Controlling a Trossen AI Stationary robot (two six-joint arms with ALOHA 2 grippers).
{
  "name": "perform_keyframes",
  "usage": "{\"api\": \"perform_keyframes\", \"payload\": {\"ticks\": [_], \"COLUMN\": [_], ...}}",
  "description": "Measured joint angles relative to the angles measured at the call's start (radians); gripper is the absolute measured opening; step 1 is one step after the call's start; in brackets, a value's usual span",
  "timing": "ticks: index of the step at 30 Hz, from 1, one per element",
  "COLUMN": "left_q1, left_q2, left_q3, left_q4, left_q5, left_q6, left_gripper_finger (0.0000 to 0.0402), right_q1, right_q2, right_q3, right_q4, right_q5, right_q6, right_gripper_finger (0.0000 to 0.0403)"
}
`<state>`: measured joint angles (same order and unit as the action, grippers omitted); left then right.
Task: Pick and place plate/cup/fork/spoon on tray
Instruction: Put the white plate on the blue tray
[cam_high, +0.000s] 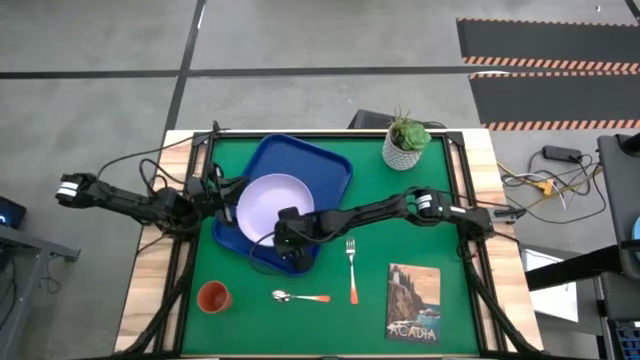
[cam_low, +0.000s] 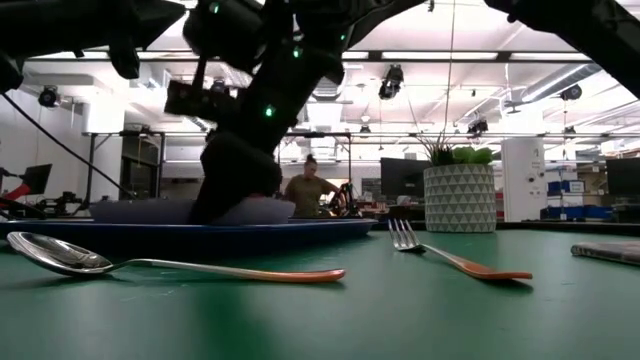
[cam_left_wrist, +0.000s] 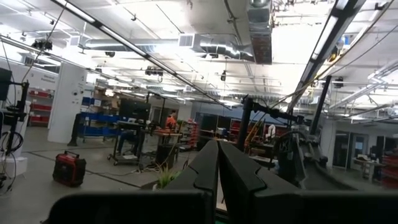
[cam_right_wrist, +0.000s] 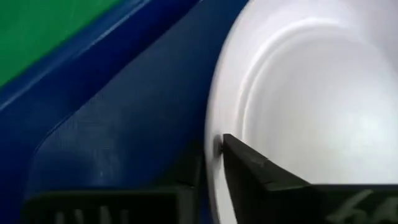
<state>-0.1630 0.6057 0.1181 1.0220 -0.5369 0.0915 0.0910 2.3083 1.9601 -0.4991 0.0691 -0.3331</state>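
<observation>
The pale lavender plate (cam_high: 270, 203) lies on the blue tray (cam_high: 320, 165) at the table's far middle; it also shows in the low view (cam_low: 140, 210). My right gripper (cam_high: 288, 243) is shut on the plate's near rim. My left gripper (cam_high: 222, 190) is shut and empty beside the tray's left edge, and its fingers (cam_left_wrist: 217, 171) point out at the room. The orange-red cup (cam_high: 213, 296) stands at the near left. The spoon (cam_high: 300, 296) and the fork (cam_high: 351, 268) lie flat on the green mat near the tray. My right gripper holds the plate's near rim (cam_right_wrist: 214, 146) between its two fingers, one finger (cam_right_wrist: 261, 171) over the rim's inner side and the other outside the rim. The fingers slant down from the table's near right. The plate rests on the tray.
A white pot with a green plant (cam_high: 405, 145) stands at the far right. A book (cam_high: 413, 300) lies at the near right. The green mat (cam_high: 250, 330) lies bare between cup, spoon, fork and book. A person (cam_low: 308, 190) stands in the room beyond the table.
</observation>
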Motion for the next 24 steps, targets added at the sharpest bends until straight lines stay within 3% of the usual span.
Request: {"api": "perform_keyframes", "payload": {"ticks": [11,24], "left_q1": [0.000,0.000], "left_q2": [0.001,0.034], "left_q3": [0.000,0.000], "left_q4": [0.017,0.017], "left_q5": [0.001,0.001], "left_q6": [0.001,-0.005], "left_gripper_finger": [0.0000,0.0000], "right_q1": [0.002,0.052], "right_q2": [-0.041,-0.213], "right_q3": [-0.001,-0.085], "right_q4": [-0.064,-0.166], "right_q5": [-0.006,-0.001], "right_q6": [0.090,0.163], "right_gripper_finger": [0.0155,0.0159]}}
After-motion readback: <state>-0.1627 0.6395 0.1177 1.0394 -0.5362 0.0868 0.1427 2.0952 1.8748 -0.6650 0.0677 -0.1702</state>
